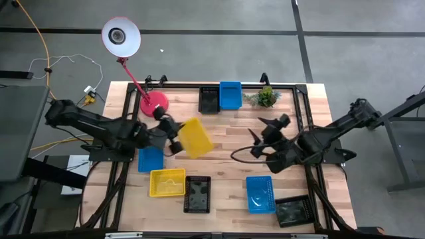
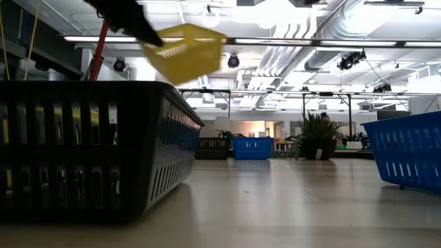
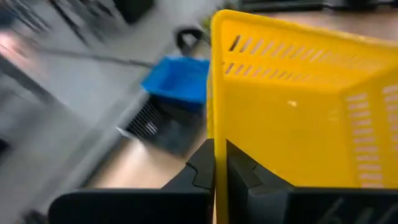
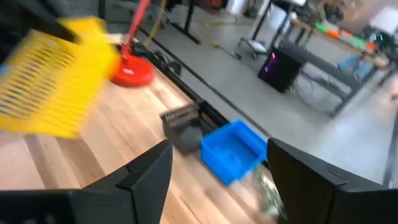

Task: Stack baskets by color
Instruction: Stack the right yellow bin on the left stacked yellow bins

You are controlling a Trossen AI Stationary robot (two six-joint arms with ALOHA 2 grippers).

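My left gripper [image 1: 178, 137] is shut on a yellow basket [image 1: 195, 138] and holds it in the air over the middle of the table; the low view shows this yellow basket [image 2: 186, 52] well above the tabletop. My right gripper [image 1: 260, 137] stands open right of centre with nothing between its fingers. Another yellow basket [image 1: 167, 182], a black basket [image 1: 197, 194], a blue basket [image 1: 260, 193] and a second black basket [image 1: 292, 211] rest on their bases along the near side. One more blue basket [image 1: 151, 159] lies under my left arm. My left gripper pinches one wall of the yellow basket at its rim [image 3: 214, 146], with one finger [image 3: 239, 171] inside the basket and the other finger [image 3: 200, 171] outside. The fingers come from the table's left, slanting a little downward. The basket is lifted clear and tilted.
At the far edge stand a black basket [image 1: 209, 99], a blue basket [image 1: 230, 94] and a small green plant [image 1: 265, 97]. A pink lamp has its base [image 1: 154, 103] at the far left and its head [image 1: 120, 36] beyond the table. Bare wood lies mid-table.
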